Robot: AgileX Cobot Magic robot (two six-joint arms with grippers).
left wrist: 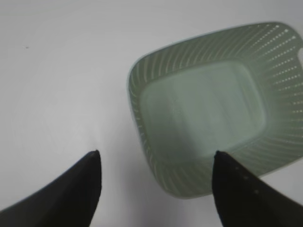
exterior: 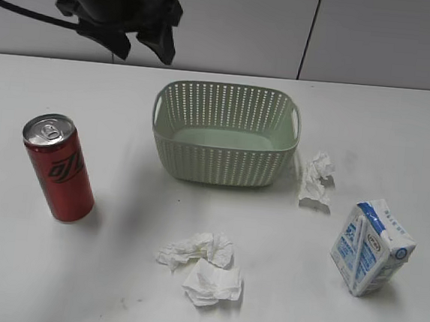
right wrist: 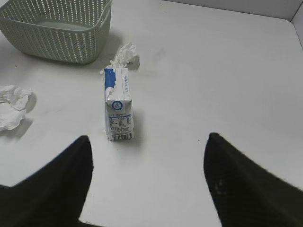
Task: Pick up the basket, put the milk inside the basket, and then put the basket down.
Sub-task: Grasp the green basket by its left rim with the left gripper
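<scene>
Right claw (right wrist: 147,182) spread wide, empty, above the white tabletop (right wrist: 213,85); just beyond its fingers, upright, a small white-and-blue flat-topped milk carton (right wrist: 118,105); farther, crumpled white tissue (right wrist: 124,54); left claw (left wrist: 156,189) wide open, empty, high up near the left end of a pale sage-green slotted plastic basket (left wrist: 208,101).

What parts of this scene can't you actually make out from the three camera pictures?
- Right gripper: absent from the exterior view; the right wrist view shows only two dark fingers, cut off by the bottom edge.
- Left gripper: its arm is cut off by the exterior view's top edge.
- Basket: blurred in the left wrist view, far corner cut off at the right edge.
- Milk: label print too small to read.
- Red can: its back is hidden.
</scene>
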